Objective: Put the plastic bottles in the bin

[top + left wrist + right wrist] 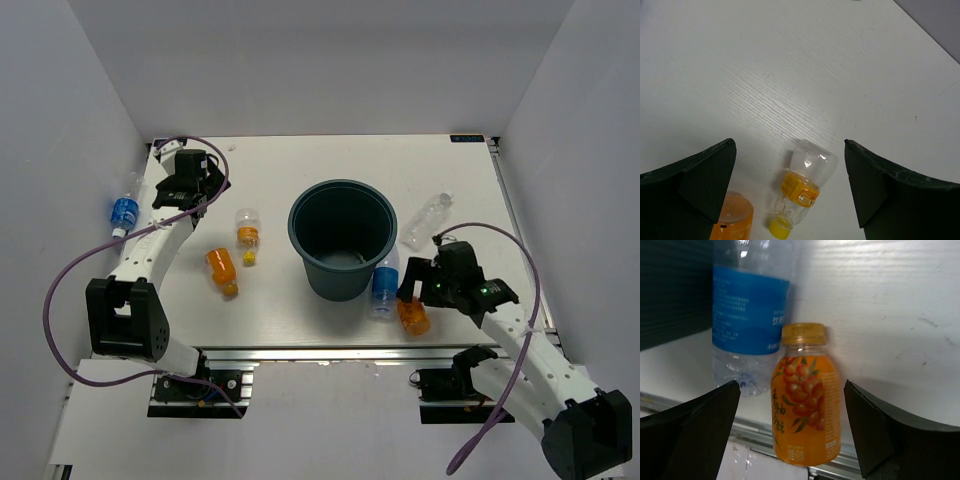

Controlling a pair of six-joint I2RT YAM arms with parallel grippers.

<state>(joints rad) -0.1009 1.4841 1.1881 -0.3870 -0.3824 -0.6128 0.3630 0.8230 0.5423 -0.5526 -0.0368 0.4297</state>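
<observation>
Orange bottle (805, 400) sits just below the open right end effector (790, 385). Next it must close and carry to the bin (340, 282). Left end effector (789, 142) is open too.

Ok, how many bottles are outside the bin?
6. Blue-labelled bottle at far-left edge; orange-labelled bottle and orange bottle left of the bin; plain clear bottle right of it; second blue-labelled bottle and second orange bottle at its near right.

A: White table (300, 170), bin (340, 238) mid. Bottles?
B: Plain clear bottle (428, 220) at two; blue-labelled bottle (384, 285), juice bottle (412, 316) at five; orange-labelled bottle (247, 228), orange-filled bottle (222, 270) at nine; second blue-labelled bottle (125, 210) at left edge.
</observation>
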